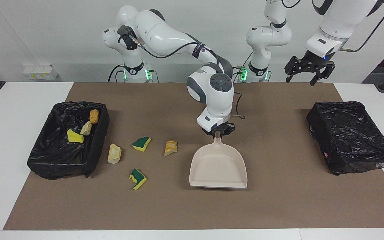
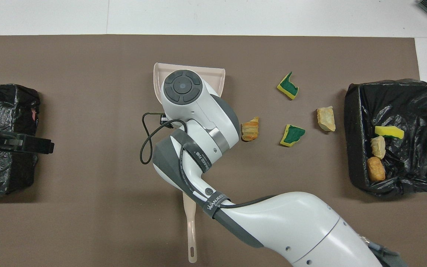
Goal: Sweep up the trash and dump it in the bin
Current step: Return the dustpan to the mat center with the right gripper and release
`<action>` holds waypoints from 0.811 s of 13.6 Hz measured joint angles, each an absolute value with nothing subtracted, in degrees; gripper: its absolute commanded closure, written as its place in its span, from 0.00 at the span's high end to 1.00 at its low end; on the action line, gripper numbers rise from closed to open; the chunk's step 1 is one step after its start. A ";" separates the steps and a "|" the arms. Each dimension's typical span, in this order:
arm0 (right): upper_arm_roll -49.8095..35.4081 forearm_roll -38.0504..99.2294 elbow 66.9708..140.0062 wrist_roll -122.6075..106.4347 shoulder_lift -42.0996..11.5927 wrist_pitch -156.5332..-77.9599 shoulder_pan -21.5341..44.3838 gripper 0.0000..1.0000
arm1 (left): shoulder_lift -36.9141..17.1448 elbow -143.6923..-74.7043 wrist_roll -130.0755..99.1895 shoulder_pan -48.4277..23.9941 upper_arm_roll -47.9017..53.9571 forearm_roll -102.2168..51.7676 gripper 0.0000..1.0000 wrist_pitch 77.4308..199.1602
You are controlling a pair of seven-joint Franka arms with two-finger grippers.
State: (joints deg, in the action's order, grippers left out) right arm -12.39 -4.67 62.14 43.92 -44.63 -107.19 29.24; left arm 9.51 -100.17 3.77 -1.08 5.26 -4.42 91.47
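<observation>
- Right gripper: clenched on the handle of the beige dustpan; pan held a little above the brown mat, its mouth pointing away from the robots, at mid-table.
- Left gripper: fingers spread, holding nothing; raised over the table edge at the left arm's end, above and short of the covered black bin; this arm waits.
- Trash on the mat, 4 pieces, all toward the right arm's end from the right gripper: orange bread chunk nearest, just beside the pan; green-and-yellow sponge piece next; tan chunk just beside the open bin; second sponge piece apart from the others, farther from the robots.
- Trash in the open black bin, 3 pieces: yellow sponge, pale chunk, orange chunk. Bin well apart from the right gripper.
- Brush: lying on the mat under the right arm, nearer to the robots than the pan; seen only in the overhead view; untouched.
- Step in hand, as judged: positioning the empty pan for another sweep; roughly 3 of 7 pieces done.
- Next move, as judged: calls for the pan's mouth turned toward the loose pieces, and the free left gripper fetching the brush to push them in.
</observation>
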 measured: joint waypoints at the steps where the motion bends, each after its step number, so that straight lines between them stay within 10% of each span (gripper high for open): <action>1: -12.42 -4.64 62.14 43.92 -44.95 -107.18 29.26 0.28 | 9.51 -100.17 3.76 -0.97 5.23 -4.42 1.00 91.47; 11: -12.47 -4.47 61.98 44.40 -43.18 -107.05 29.25 0.77 | 9.51 -100.17 3.76 -0.56 5.29 -4.42 1.00 91.47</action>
State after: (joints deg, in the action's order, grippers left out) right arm -12.47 -4.47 61.98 44.40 -43.18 -107.05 29.25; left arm 9.51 -100.17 3.76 -0.56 5.29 -4.42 91.47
